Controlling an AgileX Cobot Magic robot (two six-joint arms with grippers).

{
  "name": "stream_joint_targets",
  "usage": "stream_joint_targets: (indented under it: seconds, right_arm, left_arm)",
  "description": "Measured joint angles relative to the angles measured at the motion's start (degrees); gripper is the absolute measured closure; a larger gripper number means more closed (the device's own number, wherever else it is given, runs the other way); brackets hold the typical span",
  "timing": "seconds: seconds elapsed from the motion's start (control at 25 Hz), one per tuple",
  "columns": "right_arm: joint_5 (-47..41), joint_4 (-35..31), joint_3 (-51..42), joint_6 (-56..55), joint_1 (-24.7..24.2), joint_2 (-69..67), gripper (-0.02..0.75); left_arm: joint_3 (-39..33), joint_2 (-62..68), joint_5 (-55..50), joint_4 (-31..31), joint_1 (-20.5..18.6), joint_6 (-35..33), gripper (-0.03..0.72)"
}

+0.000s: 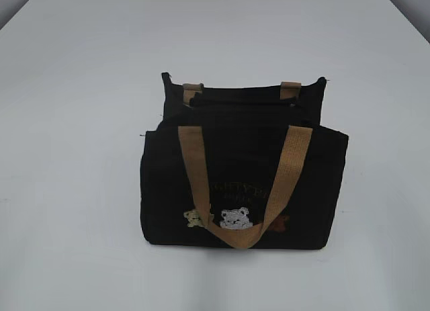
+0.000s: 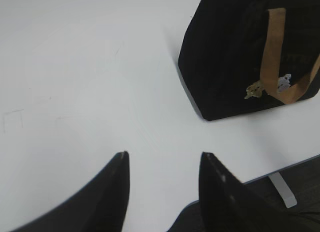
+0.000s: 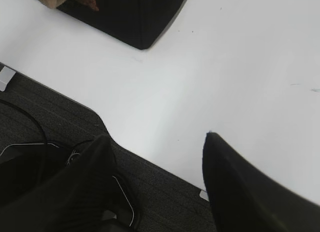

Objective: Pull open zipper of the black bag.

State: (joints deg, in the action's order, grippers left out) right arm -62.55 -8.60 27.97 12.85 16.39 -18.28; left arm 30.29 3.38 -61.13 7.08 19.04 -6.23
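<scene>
- Broadly, white tabletop (image 1: 67,190) bare around one item, presumably leaving both arms free approach.
- Black bag (image 1: 242,183) upright mid-tabletop, bear-patch front toward exterior camera, front tan handle (image 1: 245,190) drooped over it; probably stood so to present top edge.
- Left gripper (image 2: 162,159) raised over left side of tabletop, well apart from bag, fingers (image 2: 117,187) spread, grasping nothing.
- Right gripper (image 3: 155,142) over tabletop edge, likewise apart, fingers (image 3: 230,182) released, nothing between them.
- Zipper (image 1: 295,103) only guessed at: dark line along top, possible pull near right end, too small and dark to confirm; seemingly shut.
- Lettering on front blurred; both wrist views crop bag to a corner.
</scene>
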Motion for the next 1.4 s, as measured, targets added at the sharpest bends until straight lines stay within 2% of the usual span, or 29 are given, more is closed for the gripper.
stream_joint_targets:
  seconds: [0.2,0.28,0.56,0.64,0.8,1.4]
  right_arm:
    - [0.00,0.00,0.00,0.05,-0.03,0.00,0.288]
    - [0.00,-0.23,0.00,0.05,-1.49,0.18,0.288]
    - [-0.06,-0.36,0.00,0.05,-13.68,9.88,0.288]
    - [-0.06,-0.37,0.00,0.05,-15.45,14.11,0.288]
    - [-0.12,-0.49,-0.08,0.05,-15.86,18.55,0.288]
    - [-0.23,-0.72,-0.14,0.05,-15.86,18.67,0.290]
  left_arm:
    - [0.00,0.00,0.05,0.00,-0.11,0.00,0.352]
    - [0.00,0.00,0.05,0.00,-1.40,0.00,0.365]
    - [0.00,-2.41,0.29,0.00,-15.09,0.00,0.395]
    - [0.00,-3.69,0.30,0.00,-16.87,0.00,0.395]
    - [0.00,-3.87,0.35,0.00,-17.41,0.00,0.403]
    - [0.00,-3.93,0.35,0.05,-16.19,0.00,0.435]
